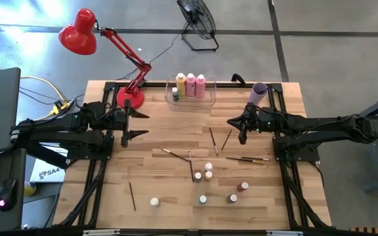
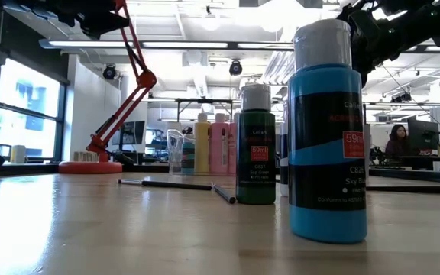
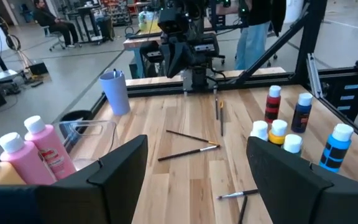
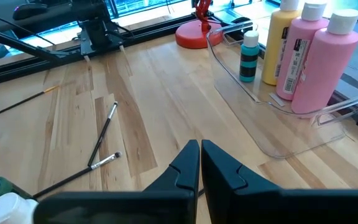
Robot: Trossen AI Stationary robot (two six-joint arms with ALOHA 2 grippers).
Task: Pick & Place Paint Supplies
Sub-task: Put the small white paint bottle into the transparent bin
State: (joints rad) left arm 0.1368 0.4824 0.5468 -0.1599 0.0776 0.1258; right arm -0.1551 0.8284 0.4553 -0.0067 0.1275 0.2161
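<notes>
**Both arms parked, supplies mostly loose**

Left gripper [image 1: 135, 123] fingers spread wide, empty; right gripper [image 1: 236, 122] pinched together, empty. Three tall bottles [image 1: 190, 84] plus one small teal one already in the clear bin [image 1: 212, 99]. Small white-capped bottles [image 1: 208, 175] clustered near front; thin brushes [image 1: 212, 140] scattered mid-table. Suggest opening the right gripper and taking the nearest brush at mid-shaft.

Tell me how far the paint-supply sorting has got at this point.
Done: three tall bottles and one small bottle stand in the clear bin. In hand: nothing; the left end effector is open, the right end effector shut and empty, both above the table. Left: the small bottles and brushes scattered there; the lilac cup holds a brush that shows.
</notes>
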